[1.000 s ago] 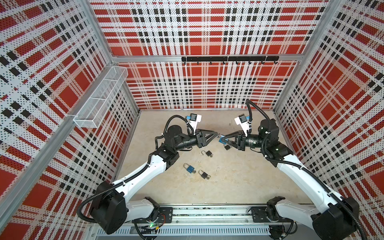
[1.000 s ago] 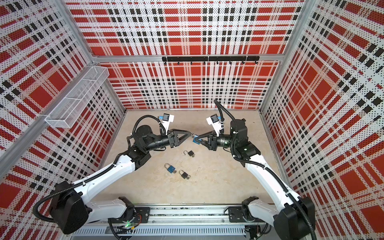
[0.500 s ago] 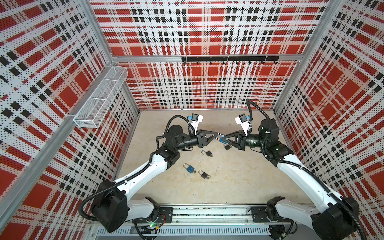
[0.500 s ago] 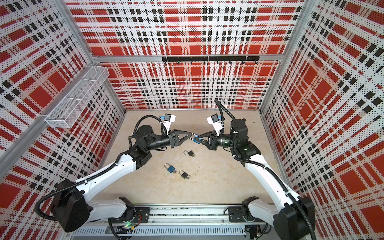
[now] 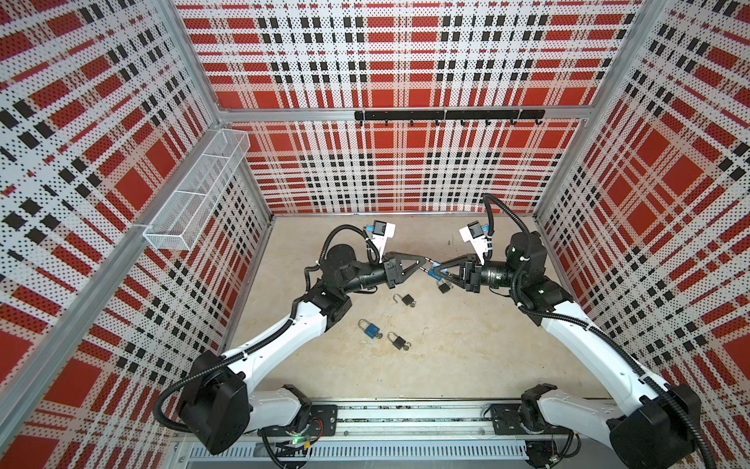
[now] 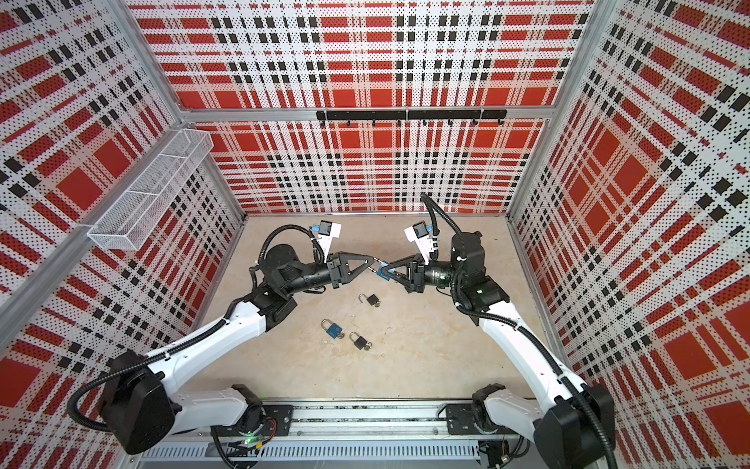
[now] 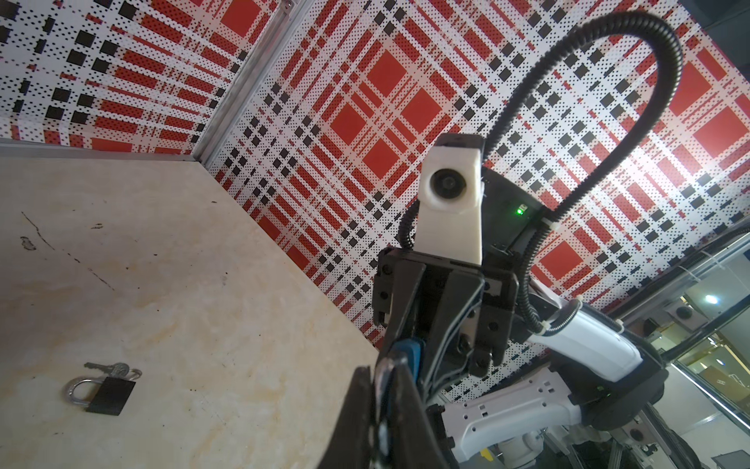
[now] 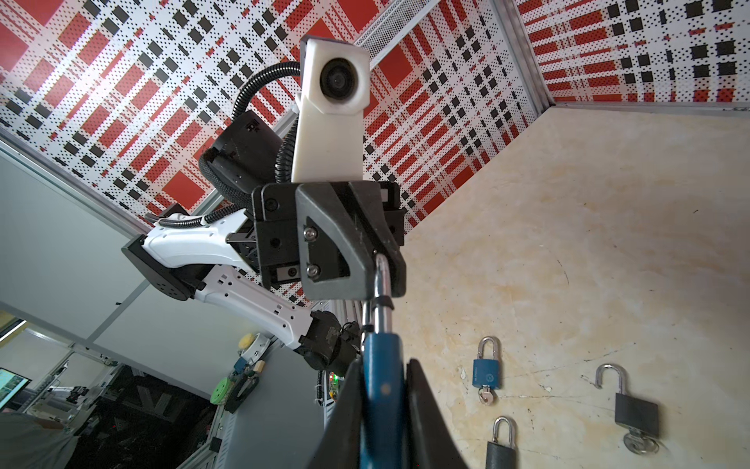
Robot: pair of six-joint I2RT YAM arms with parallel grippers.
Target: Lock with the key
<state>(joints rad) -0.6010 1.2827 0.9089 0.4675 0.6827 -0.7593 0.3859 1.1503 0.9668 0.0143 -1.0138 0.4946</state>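
Note:
A blue padlock (image 5: 435, 271) (image 6: 382, 272) hangs in the air above the middle of the table, between the two arms. My right gripper (image 8: 381, 406) (image 5: 437, 274) is shut on its blue body (image 8: 381, 390). The silver shackle (image 8: 381, 292) sticks out of the body. My left gripper (image 7: 381, 390) (image 5: 424, 264) (image 6: 371, 260) is shut on that shackle, tip to tip with the right one. In the left wrist view the blue body (image 7: 410, 353) shows just past my fingers. The key of this padlock is hidden.
On the table lie an open black padlock (image 5: 408, 300) (image 8: 635, 414), a blue padlock (image 5: 370, 329) (image 8: 485, 371) and a black padlock (image 5: 398, 342), each with a key in it. Another black padlock (image 5: 445, 287) (image 7: 109, 394) lies under the right gripper. A wire basket (image 5: 195, 191) hangs on the left wall.
My left gripper's jaws have closed onto the shackle. The right gripper keeps its hold on the blue body, and neither arm has shifted noticeably.

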